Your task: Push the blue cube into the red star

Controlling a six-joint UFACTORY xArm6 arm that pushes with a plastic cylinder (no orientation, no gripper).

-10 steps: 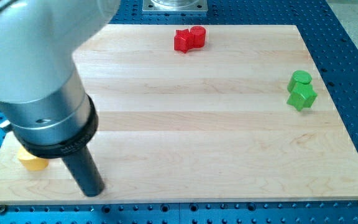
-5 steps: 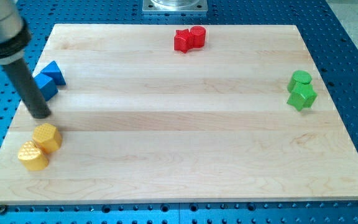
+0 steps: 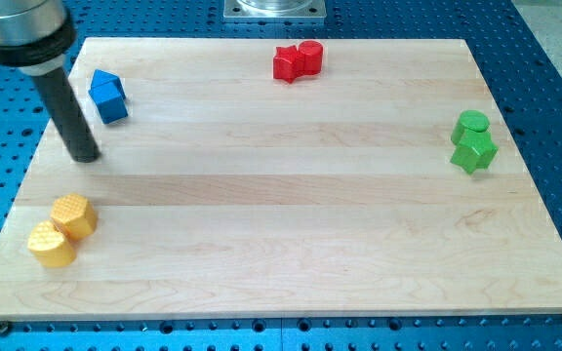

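Observation:
The blue cube [image 3: 109, 97] sits near the board's upper left; a blue triangular block touches it from behind. The red star [image 3: 286, 64] lies at the view's top centre, touching a second red block [image 3: 310, 55] on its right. My rod comes down from the upper left corner, and my tip [image 3: 86, 157] rests on the board just below and left of the blue cube, a short gap apart. The red star is far to the right of both.
Two yellow blocks [image 3: 73, 214] [image 3: 51, 245] lie together at the lower left, below my tip. Two green blocks [image 3: 472, 123] [image 3: 474, 152] touch at the right edge. The wooden board [image 3: 291, 234] rests on a blue perforated table.
My rod swung from the bottom left up the left side, then right. In the last half second the blue cube shifted up and right, and my tip followed.

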